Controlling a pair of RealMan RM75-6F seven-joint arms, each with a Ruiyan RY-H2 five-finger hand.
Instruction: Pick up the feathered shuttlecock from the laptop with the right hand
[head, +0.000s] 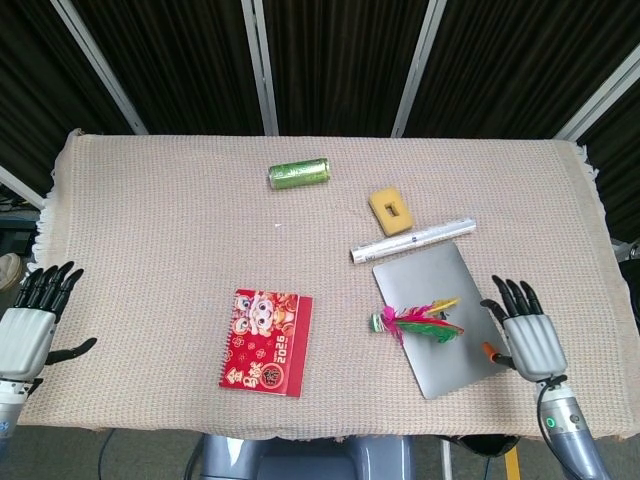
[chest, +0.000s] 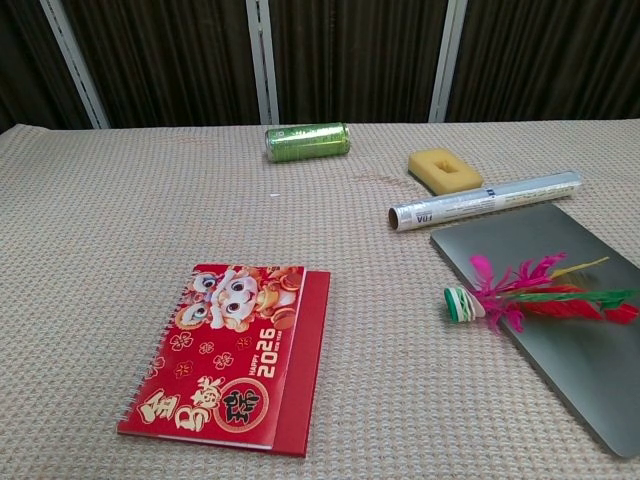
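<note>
The feathered shuttlecock (head: 417, 322) (chest: 528, 297) lies on its side with pink, green, red and yellow feathers on the closed grey laptop (head: 470, 330) (chest: 590, 360); its white base pokes past the laptop's left edge. My right hand (head: 524, 333) hovers open, fingers spread, just off the laptop's right edge, to the right of the shuttlecock and apart from it. My left hand (head: 28, 320) is open at the table's left edge. The chest view shows neither hand.
A silver foil roll (head: 412, 240) lies along the laptop's far edge, with a yellow sponge (head: 391, 211) behind it. A green can (head: 299, 174) lies further back. A red 2026 notebook (head: 265, 342) sits left of the laptop.
</note>
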